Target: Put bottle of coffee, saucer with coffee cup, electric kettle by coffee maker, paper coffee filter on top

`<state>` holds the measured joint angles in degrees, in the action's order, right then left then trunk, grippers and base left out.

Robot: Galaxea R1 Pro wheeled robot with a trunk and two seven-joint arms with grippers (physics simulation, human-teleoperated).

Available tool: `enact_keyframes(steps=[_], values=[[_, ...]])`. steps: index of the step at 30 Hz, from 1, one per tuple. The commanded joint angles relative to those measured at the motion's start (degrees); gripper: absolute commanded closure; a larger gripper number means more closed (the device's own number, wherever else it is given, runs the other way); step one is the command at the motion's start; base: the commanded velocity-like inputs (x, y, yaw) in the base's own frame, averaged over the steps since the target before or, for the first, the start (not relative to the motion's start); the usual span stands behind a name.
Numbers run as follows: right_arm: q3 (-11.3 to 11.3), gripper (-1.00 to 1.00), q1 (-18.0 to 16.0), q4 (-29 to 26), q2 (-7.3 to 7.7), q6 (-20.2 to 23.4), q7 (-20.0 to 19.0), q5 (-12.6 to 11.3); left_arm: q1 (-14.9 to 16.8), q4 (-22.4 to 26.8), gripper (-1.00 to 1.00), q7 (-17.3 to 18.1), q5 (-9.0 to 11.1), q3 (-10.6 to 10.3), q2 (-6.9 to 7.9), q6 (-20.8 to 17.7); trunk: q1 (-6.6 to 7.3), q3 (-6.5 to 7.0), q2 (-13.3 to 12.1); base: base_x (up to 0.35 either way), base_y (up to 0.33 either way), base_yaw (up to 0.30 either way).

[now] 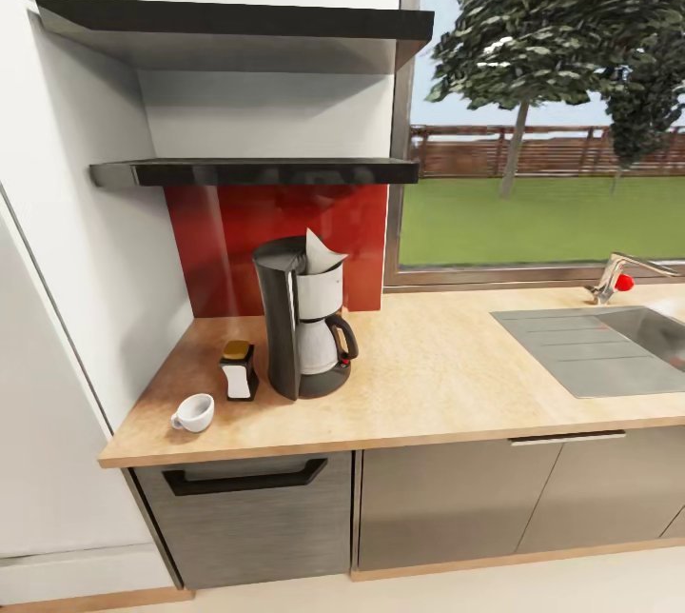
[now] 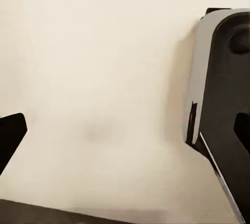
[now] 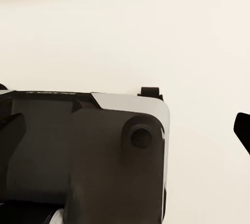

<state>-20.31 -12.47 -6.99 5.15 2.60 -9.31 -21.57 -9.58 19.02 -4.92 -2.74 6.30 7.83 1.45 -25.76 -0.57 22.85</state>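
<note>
3 items set on the table point(image 1: 457, 375) – filter point(image 1: 321, 254) atop coffee maker point(image 1: 303, 327), bottle of coffee point(image 1: 238, 369) beside it, coffee cup point(image 1: 195, 412) near the edge. Saucer, kettle pending – pincer states: cannot tell.

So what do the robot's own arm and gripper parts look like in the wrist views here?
Left wrist view: a black fingertip and a glossy light-grey shell with black inset and a small red mark. Right wrist view: a matte black housing with a round boss, edged in light grey, and a black fingertip.
</note>
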Motion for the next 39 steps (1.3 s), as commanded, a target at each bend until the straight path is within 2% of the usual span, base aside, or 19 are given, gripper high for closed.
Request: enact_keyframes(steps=[1, 3, 7, 24, 30, 39], values=[[-0.4, -1.00, 0.0, -0.1, 0.04, 0.3, -0.1, -0.6, 0.0, -0.4, -1.00, -2.6, -0.3, 0.2, -0.07, -1.5, -0.03, -0.06, 0.1, 0.000, 0.000, 0.000], [-0.5, -1.00, 0.0, -0.1, 0.04, 0.3, -0.1, -0.5, 0.0, -0.9, -1.00, -6.1, -0.2, 0.3, -0.15, -3.2, -0.03, -0.06, 0.1, 0.000, 0.000, 0.000], [-0.5, -1.00, 0.0, 0.0, 0.04, 0.3, -0.1, -0.6, 0.0, -1.2, -1.00, -7.8, -0.1, 0.4, -0.44, -4.1, -0.03, -0.06, 0.1, 0.000, 0.000, 0.000], [0.0, -1.00, 0.0, 0.0, 0.13, 0.4, 0.1, -0.9, 0.0, -1.3, -1.00, -8.4, 0.3, 0.5, -1.64, -3.7, -0.03, -0.06, 0.1, 0.000, 0.000, -0.010], [0.1, -1.00, 0.0, 0.0, 0.36, 0.5, -0.1, -1.0, 0.0, -1.3, -1.00, -8.4, 0.3, 0.5, -2.50, -3.6, -0.03, -0.06, 0.1, 0.000, 0.000, -0.227], [0.1, -1.00, 0.0, 0.0, 0.39, 0.3, -0.1, -1.0, 0.0, -1.2, -1.00, -8.3, 0.3, 0.5, -2.72, -3.5, -0.03, -0.06, 0.1, 0.000, 0.000, -0.286]])
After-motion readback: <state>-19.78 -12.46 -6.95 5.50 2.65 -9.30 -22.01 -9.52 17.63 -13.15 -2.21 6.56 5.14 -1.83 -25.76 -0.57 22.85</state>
